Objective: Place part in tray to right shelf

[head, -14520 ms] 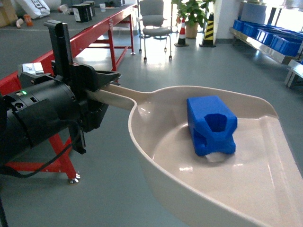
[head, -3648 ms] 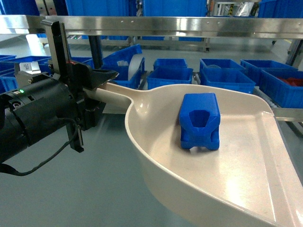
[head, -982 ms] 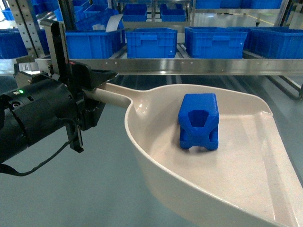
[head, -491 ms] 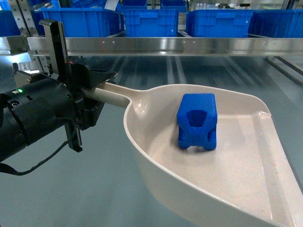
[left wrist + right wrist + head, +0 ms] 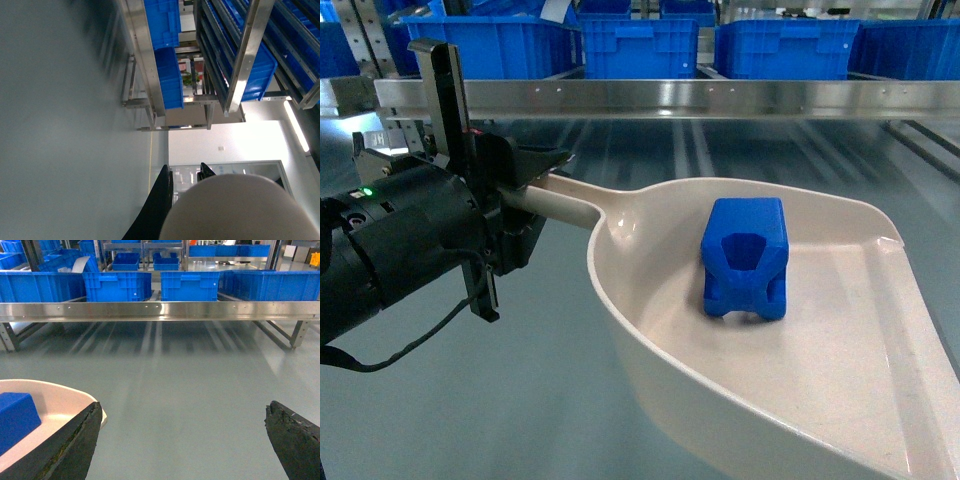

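While left fingers (image 5: 535, 160) clamp tray (image 5: 840, 370) handle, part (image 5: 746, 258) inside

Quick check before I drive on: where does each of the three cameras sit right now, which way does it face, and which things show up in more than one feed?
Head: on the robot, slanting down and forward at the tray holding the part, shelf beyond; left gripper clamps the handle.
Left wrist: rolled sideways behind the handle end, looking along the floor at the shelf.
Right wrist: low, facing the shelf rail; open right gripper fingers frame it.
Shared: tray, part and shelf in head and right wrist.
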Robot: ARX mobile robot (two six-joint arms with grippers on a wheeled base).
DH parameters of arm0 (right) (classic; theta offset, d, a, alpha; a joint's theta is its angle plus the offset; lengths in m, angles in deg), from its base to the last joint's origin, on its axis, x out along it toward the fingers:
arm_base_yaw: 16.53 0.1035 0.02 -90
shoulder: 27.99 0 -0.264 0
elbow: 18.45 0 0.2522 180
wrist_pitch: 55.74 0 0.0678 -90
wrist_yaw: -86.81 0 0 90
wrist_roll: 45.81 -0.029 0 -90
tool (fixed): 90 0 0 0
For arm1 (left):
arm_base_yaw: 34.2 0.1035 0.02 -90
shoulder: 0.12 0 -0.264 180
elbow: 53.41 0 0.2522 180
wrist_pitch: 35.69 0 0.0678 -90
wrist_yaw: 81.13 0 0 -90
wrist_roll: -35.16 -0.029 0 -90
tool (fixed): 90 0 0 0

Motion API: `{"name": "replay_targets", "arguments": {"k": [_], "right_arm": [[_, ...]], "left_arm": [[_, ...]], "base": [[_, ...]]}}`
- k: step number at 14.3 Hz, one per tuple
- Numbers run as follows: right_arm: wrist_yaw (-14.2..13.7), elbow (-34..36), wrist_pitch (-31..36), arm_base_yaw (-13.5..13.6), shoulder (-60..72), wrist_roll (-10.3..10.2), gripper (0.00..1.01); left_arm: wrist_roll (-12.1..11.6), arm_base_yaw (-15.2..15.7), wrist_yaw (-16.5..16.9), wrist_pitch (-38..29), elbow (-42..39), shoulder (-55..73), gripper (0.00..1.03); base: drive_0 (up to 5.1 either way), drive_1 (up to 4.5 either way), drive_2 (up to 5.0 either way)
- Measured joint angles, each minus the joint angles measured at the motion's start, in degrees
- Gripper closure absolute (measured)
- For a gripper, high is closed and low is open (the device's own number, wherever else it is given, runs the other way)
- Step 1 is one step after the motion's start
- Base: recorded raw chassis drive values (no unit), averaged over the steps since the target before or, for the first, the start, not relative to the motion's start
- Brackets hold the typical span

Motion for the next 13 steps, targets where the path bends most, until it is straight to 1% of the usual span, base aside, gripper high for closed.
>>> {"name": "replay_targets", "arguments": {"k": [2, 7, 13], "right_arm": [[0.0, 0.0, 0.0, 0.0, 0.0, 0.0, 0.03], [0.0, 0.0, 0.0, 0.0, 0.0, 0.0, 0.03], [0.0, 0.0, 0.1, 0.0, 0.0, 0.0, 0.03]], "left_arm": [[0.0, 0.3, -0.4, 0.0, 0.0, 0.0, 0.91], [0.0, 0.1, 0.0, -0.2, 0.0, 0.0, 0.91], [0.0, 0.1, 0.0, -0.1, 0.0, 0.0, 0.91]], "base": [[0.0, 1.29, -1.3], [0.0, 1.29, -1.3], [3.3, 1.68, -4.9]]}}
